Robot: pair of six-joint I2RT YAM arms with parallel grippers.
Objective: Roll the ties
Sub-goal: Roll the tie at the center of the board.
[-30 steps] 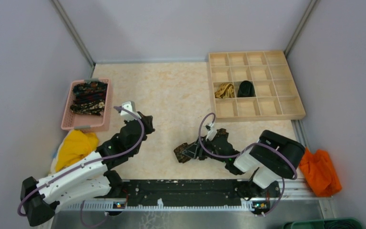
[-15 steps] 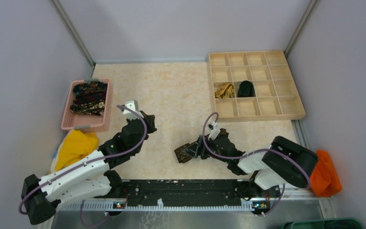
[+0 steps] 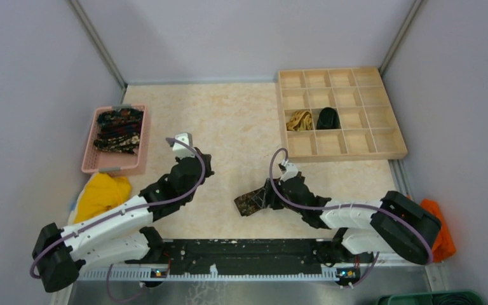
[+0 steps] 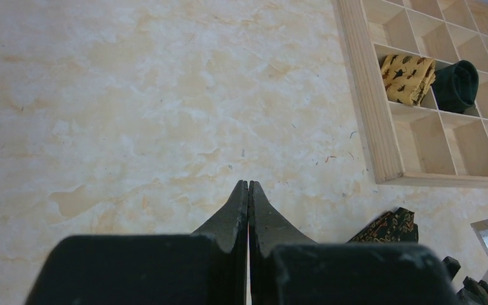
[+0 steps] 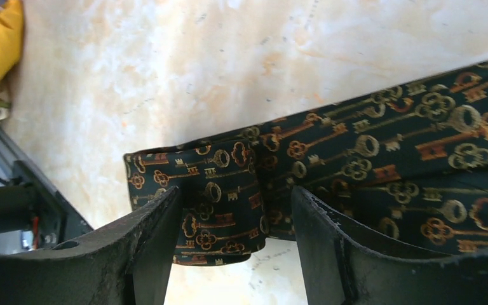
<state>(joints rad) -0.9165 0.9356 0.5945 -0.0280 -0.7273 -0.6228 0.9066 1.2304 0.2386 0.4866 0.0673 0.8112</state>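
A dark tie with a gold key pattern (image 5: 381, 146) lies on the table, its near end rolled up (image 5: 219, 203). It shows in the top view (image 3: 249, 203) and the left wrist view (image 4: 387, 227). My right gripper (image 5: 232, 213) is open, its fingers on either side of the rolled end, with a gap on the right side; in the top view it (image 3: 262, 197) is at the tie's right. My left gripper (image 4: 248, 185) is shut and empty over bare table, left of the tie (image 3: 203, 169). A tan-gold rolled tie (image 3: 300, 120) and a dark green one (image 3: 328, 118) sit in tray compartments.
The wooden compartment tray (image 3: 381, 152) stands at the back right. A pink basket (image 3: 90, 152) holding several dark patterned ties (image 3: 119, 129) stands at the left. A yellow cloth (image 3: 101, 194) lies below it. An orange cloth (image 3: 441, 222) lies right, partly behind my right arm.
My right arm has stretched out lower, its elbow swinging right and down; the gripper stays at the tie, which shifted slightly right. My left gripper moved a little to the right.
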